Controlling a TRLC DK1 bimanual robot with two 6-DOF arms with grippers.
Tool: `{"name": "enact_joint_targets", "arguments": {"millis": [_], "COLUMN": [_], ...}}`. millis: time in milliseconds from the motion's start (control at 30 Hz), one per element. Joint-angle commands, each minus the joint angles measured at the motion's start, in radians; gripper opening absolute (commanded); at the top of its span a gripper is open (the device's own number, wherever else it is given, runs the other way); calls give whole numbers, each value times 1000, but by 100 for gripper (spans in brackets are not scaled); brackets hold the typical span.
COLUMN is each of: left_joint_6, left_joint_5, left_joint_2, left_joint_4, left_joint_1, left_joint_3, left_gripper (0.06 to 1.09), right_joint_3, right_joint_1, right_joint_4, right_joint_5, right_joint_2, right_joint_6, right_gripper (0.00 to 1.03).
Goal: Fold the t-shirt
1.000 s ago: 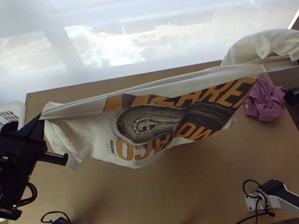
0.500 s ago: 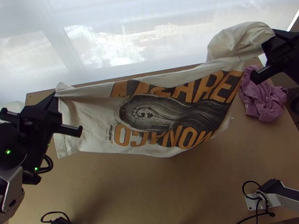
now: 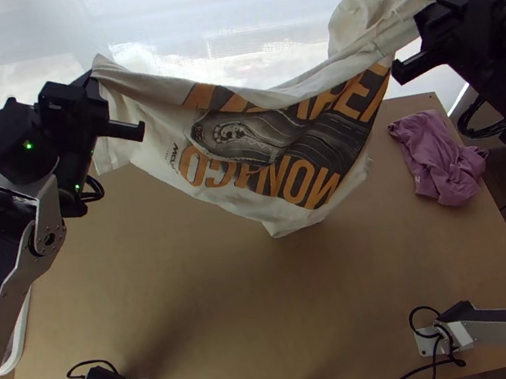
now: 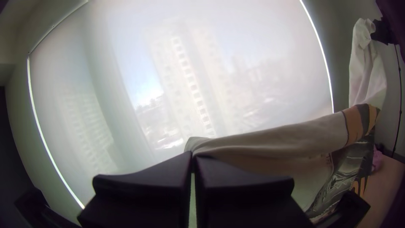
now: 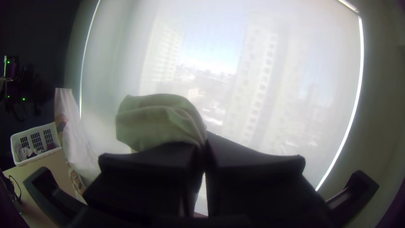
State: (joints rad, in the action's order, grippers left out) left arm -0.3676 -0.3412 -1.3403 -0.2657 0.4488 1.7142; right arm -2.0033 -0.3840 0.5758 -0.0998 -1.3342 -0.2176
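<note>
High over the bench (image 3: 220,313), the left fingers (image 4: 156,181) and right fingers (image 5: 253,173) close on well-separated parts of the t-shirt (image 3: 243,132), probably so its sagging middle can spread before being laid down.

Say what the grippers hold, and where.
A white cloth t-shirt with a dark and orange print: the left gripper and the right gripper pinch opposite ends of its upper edge; which garment parts, unclear.

Bright window (image 4: 236,71), bent edges, dark corners unclear
</note>
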Motion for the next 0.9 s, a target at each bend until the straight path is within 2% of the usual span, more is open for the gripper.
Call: {"name": "enact_joint_targets", "arguments": {"millis": [0,300,533,733,867], "left_joint_6": [15,24,24,36,93], "left_joint_5": [2,-1,-10,-18,-16], "left_joint_2": [-28,112,230,297,305], "left_joint_4": [39,33,-36,-162,-271], "left_joint_1": [-24,-2,59,139,162], "left_joint_3": [101,116,116,124,90], "left_gripper": [9,9,9,9,9], "right_joint_3": [-98,-140,-164,-227,-216], "right_joint_1": [8,8,5,-1,-16], "right_joint_4": [-8,64,75,133,168], "right_joint_5": [-8,-28,-32,-31,-31], "right_joint_2": [-8,121,201,213,213], "right_joint_6": [-3,-5,-6,12,38], "right_gripper": [2,3,3,3,3]}}
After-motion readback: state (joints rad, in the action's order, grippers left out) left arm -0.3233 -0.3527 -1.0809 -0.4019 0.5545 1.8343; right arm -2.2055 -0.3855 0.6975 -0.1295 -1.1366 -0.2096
